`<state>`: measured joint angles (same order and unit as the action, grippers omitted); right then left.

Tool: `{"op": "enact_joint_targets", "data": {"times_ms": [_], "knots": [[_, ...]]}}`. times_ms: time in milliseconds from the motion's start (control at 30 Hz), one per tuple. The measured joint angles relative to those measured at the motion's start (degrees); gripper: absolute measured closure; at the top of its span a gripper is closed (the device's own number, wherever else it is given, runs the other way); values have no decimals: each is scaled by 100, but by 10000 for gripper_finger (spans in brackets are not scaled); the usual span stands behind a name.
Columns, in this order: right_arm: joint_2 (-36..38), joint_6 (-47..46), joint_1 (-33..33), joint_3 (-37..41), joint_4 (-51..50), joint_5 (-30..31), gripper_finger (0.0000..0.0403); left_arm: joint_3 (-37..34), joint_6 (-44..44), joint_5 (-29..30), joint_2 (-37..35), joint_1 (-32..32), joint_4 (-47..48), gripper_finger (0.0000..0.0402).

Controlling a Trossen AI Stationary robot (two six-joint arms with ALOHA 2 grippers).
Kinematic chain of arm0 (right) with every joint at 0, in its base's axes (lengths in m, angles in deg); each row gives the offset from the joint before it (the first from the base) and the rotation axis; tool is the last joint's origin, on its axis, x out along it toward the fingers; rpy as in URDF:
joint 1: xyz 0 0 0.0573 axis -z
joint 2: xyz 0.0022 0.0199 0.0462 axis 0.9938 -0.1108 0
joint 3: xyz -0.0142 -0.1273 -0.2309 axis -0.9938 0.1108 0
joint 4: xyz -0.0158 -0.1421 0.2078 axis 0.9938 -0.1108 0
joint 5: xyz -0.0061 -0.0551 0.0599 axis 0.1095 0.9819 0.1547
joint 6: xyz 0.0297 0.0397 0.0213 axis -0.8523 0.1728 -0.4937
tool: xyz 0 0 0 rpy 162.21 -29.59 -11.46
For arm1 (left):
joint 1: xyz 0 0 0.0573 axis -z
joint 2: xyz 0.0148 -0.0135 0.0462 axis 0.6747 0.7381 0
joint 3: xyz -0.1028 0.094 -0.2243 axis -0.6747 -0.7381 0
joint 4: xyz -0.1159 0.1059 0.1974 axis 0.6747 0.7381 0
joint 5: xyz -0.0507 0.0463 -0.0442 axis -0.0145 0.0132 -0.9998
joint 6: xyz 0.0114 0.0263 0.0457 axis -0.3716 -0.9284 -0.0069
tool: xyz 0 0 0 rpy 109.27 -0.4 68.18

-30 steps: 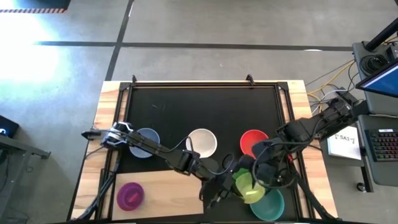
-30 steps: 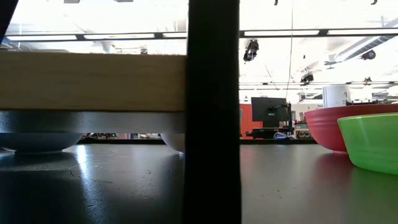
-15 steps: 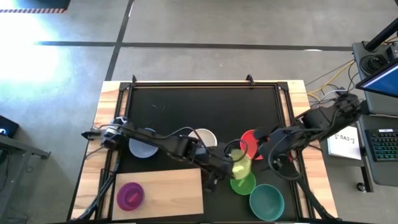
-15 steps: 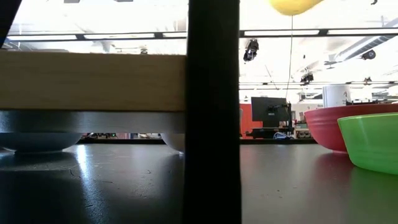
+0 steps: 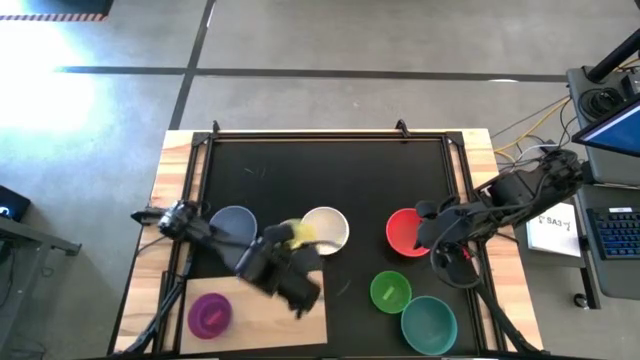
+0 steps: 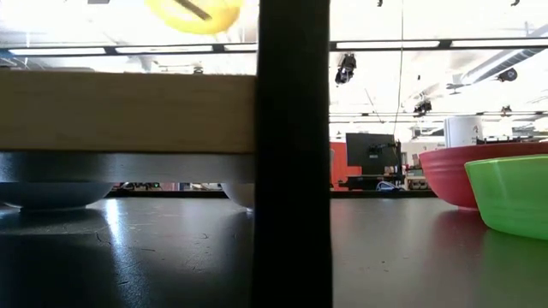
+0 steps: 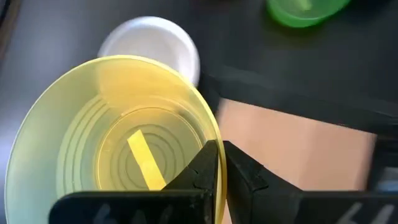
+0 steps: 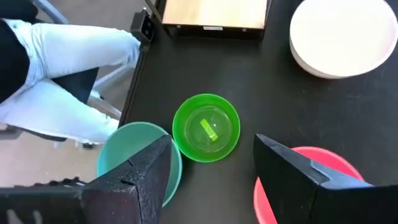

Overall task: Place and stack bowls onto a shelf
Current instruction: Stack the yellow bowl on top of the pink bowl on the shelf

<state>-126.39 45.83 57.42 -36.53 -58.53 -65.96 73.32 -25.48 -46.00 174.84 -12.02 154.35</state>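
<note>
My left gripper (image 5: 285, 242) is shut on the yellow-green bowl (image 5: 298, 233), high above the mat between the slate-blue bowl (image 5: 232, 228) and the white bowl (image 5: 326, 228), near the shelf's far edge. The light-wood shelf (image 5: 270, 305) lies at the front left, and the magenta bowl (image 5: 210, 313) stands on it. The red bowl (image 5: 407, 232), green bowl (image 5: 390, 292) and teal bowl (image 5: 430, 322) rest on the mat at the right. My right gripper (image 5: 436, 238) is open and empty beside the red bowl. My left gripper pinches the yellow-green bowl's rim (image 7: 211, 146), with one finger (image 7: 200, 169) inside the bowl and one finger (image 7: 249, 174) outside. The bowl is lifted clear of the mat and shows near the top of the low view (image 6: 193, 12).
A black mat (image 5: 330, 170) covers the table, with free room on its far half. A black post (image 6: 294, 154) blocks the middle of the low view. A person's legs (image 8: 62, 62) show beyond the table's near right edge. A desk with a keyboard (image 5: 610, 225) stands at the right.
My left gripper has lifted the yellow-green bowl from beside the green and teal bowls and carried it toward the table's left, to above the shelf's far edge. My right gripper has drawn back from those bowls toward the far edge, beside the red bowl.
</note>
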Motion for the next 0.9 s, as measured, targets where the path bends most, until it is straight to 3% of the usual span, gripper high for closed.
{"op": "enact_joint_targets", "data": {"times_ms": [400,700,900], "knots": [[-149,-684,-2,414,51,-5,188,-489,3507,-108,-102,1705,-15,401],[-317,-1000,-2,513,83,-6,188,-1237,5608,-1255,-112,2511,-23,401],[-385,-1146,-2,513,82,-8,188,-2067,6365,-1715,-277,2705,-18,401]]}}
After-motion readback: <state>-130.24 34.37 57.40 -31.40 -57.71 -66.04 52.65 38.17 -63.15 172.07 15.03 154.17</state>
